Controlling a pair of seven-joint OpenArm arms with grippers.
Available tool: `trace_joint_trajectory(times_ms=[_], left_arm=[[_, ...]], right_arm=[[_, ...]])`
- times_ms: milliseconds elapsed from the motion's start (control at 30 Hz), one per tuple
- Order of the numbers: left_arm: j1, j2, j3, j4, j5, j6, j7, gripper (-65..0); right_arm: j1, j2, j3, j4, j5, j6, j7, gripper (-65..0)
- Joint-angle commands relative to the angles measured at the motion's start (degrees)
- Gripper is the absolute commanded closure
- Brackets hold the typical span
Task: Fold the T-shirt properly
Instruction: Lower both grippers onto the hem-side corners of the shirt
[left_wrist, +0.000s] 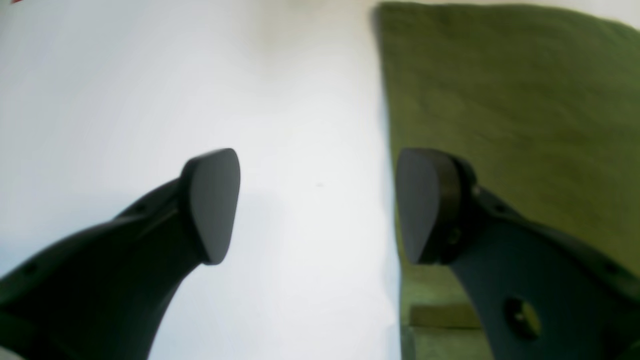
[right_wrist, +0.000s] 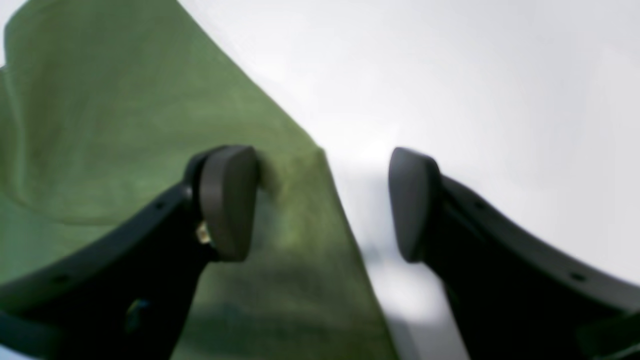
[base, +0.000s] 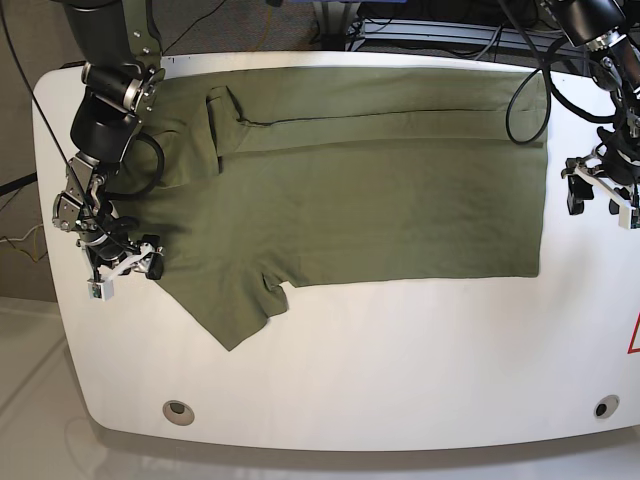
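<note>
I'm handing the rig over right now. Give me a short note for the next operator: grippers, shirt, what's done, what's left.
Left gripper: open, empty, at the T-shirt's hem edge.
Right gripper: open, empty, straddling the near sleeve's edge.
T-shirt: spread on the white table, far long edge already folded over.
Left: near sleeve, remaining folds.

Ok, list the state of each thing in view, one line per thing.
T-shirt: spread flat on the table, far long edge folded over, near sleeve sticking out.
Left gripper: jaws open, empty, at the shirt's edge.
Right gripper: jaws open, empty, straddling the sleeve's edge.
Table: white, bearing the shirt.
</note>
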Motion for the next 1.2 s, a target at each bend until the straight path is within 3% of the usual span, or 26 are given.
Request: trace_joint_trajectory(times_ms=[0,233,467,767,867,967,1000,1167], left_arm=[[-0.7,-1.1,-0.3,0.9,-0.8,-0.1,-1.4,-44.4],[-3.4,-0.9,-0.1,0.0,-0.8,-0.1,-1.4,-44.4],[-8.1,-1.1,0.0,-8.4,-0.8,-0.1,-1.5,-44.4],[-10.6,-1.6,3.7,-19.1,-0.7,0.1,-11.0,-44.1],[-10.6,-2.0,5.9,-21.2,-0.8,0.1,-13.2,-44.1],[-11.0,-2.0,7.3,-23.0,-0.8,0.1,-14.8,-44.1],[-11.9,-2.0,7.8,-23.8,-0.8,0.1,-15.3,-44.1],[-13.5,-1.9,9.4,-26.4,-0.8,0.1,-15.5,-44.1]], right_arm=[[1.4,0.7,-0.1,0.8,0.9,0.2,2.1,-39.3],[-1.7,-0.2,-4.7,1.1,1.2,0.2,2.1,-39.1],[-4.8,-2.1,-5.3,3.2,1.2,0.2,2.1,-39.1],[-7.2,-3.7,-5.6,8.5,1.0,0.2,1.1,-37.8],[-7.1,-3.7,-5.6,8.5,1.0,0.2,0.6,-29.9],[-7.0,-3.7,-5.6,8.5,1.0,0.2,0.6,-12.7],[-6.9,-3.7,-5.6,8.5,1.0,0.2,0.6,-1.8],[-6.9,-3.6,-5.7,8.5,1.0,0.2,0.6,-1.3]])
